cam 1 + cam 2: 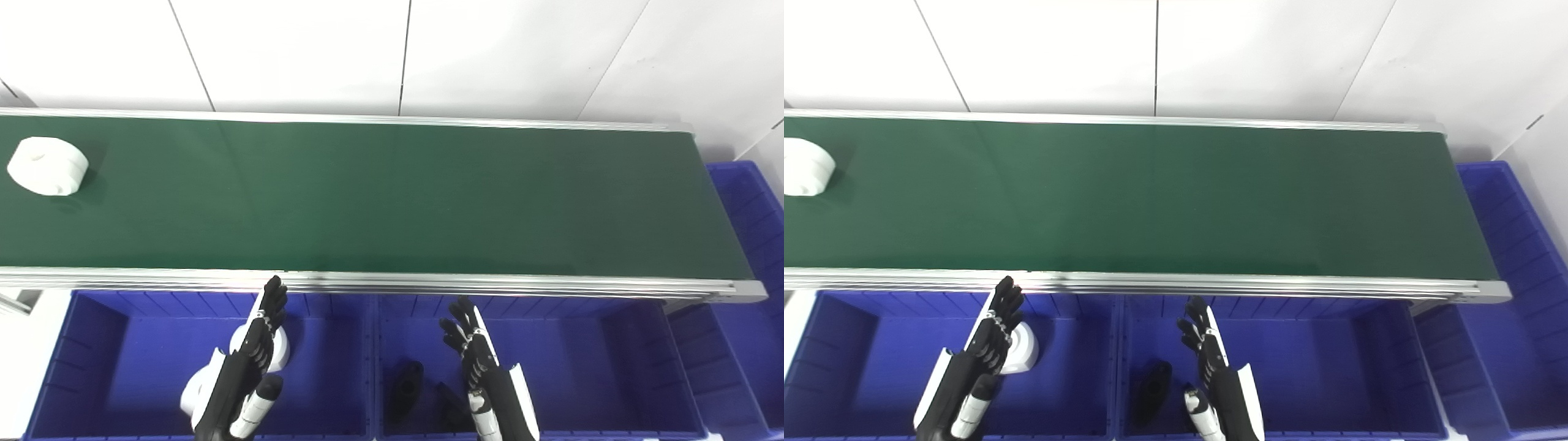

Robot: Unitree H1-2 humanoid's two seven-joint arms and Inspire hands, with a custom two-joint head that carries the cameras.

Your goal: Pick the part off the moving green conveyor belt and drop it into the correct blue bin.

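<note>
A white round part [48,165] lies on the green conveyor belt [380,196] at its far left end; the right eye view [803,166] cuts it off at the edge. My left hand [254,355] is open and empty, fingers straight, held over the left blue bin [110,343] just below the belt's near rail. My right hand [474,352] is open and empty over the middle blue bin [582,355]. Both hands are far from the part.
The left bin holds white round parts [278,349], partly hidden by my left hand. The middle bin holds black parts [406,386]. A third blue bin [750,208] stands at the belt's right end. A white wall is behind the belt.
</note>
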